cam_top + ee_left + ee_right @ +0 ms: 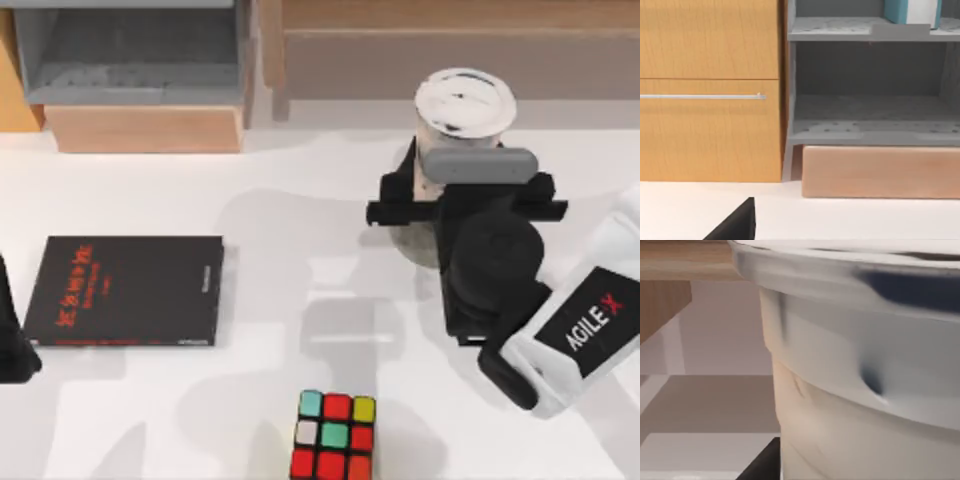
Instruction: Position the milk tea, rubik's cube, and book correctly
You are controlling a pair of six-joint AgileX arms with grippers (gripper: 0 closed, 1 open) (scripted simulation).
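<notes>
The right gripper (440, 195) sat around the milk tea (465, 105) at the table's back right, apparently clamped on it, its body hiding most of the cup. Up close, the right wrist view caught the cup's lid rim (850, 270). The book (128, 290) lay flat on the left, with the rubik's cube (333, 437) cut off at the front edge. The left gripper (12, 335) was parked far left, its fingers impossible to read.

The right arm's (575, 335) black panel read "AGILE X" in white letters, the X in red; the book (125, 290), lying black face up at the table's left, carried red-orange characters down its left part, too small to make out; a line of small pale print ran along its right edge, also unreadable; no other text, number or sign could be read.
</notes>
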